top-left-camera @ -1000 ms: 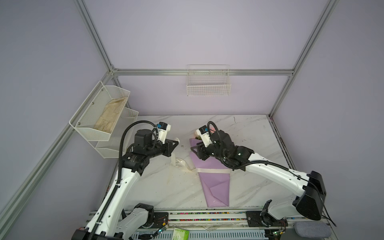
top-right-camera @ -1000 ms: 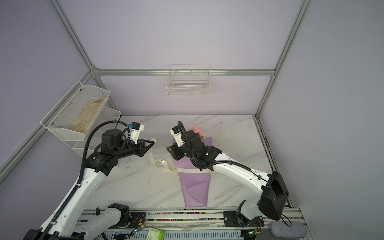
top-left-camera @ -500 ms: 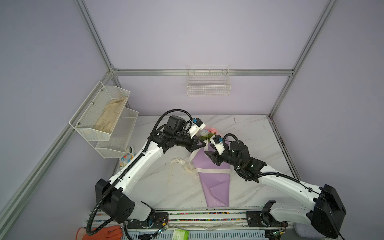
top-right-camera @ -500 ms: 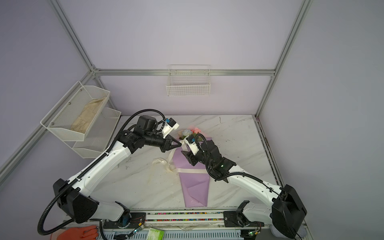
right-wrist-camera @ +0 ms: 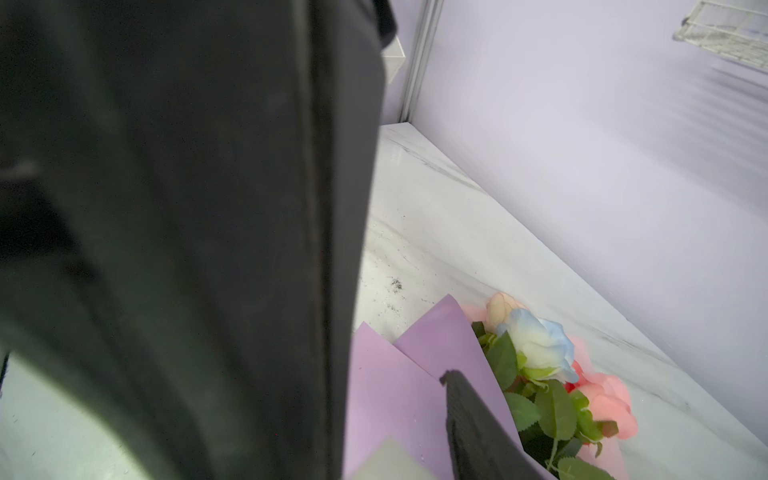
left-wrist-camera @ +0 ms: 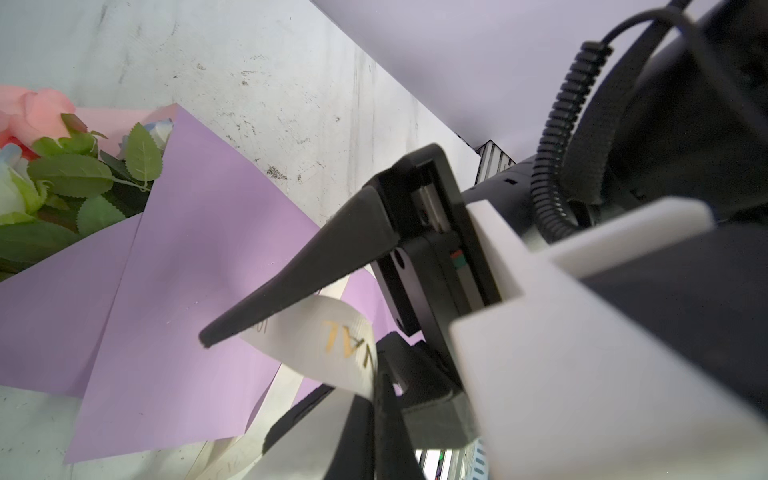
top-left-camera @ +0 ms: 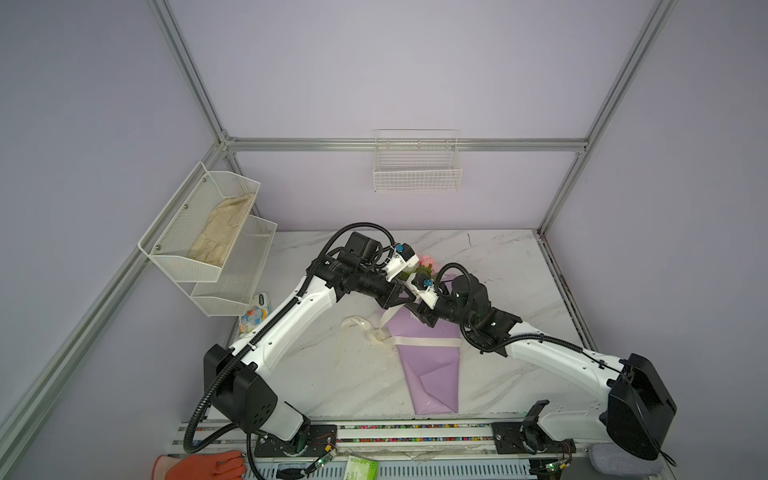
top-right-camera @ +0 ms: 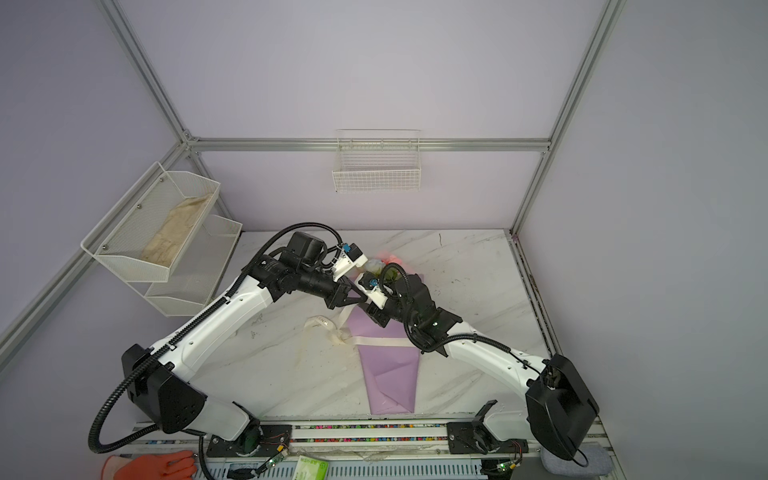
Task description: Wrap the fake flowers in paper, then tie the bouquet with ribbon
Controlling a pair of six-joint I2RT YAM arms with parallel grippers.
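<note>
Above the bouquet (left-wrist-camera: 187, 249) lying on the tabletop (top-left-camera: 332, 374), our left gripper (left-wrist-camera: 379, 395) pinches the cream ribbon (left-wrist-camera: 332, 345). Our right gripper (left-wrist-camera: 235, 392) stands part-open, the ribbon passing between its jaws.

Your two top views look steeply down from high above the front rail (top-left-camera: 415, 430) onto the whole marble table (top-left-camera: 332, 374). Each wrist camera sits close over the lilac-wrapped bouquet of fake flowers (left-wrist-camera: 70, 170), which all four views share.

Robot lab cell, aluminium frame (top-left-camera: 316, 144), lilac walls (top-left-camera: 415, 62)
</note>
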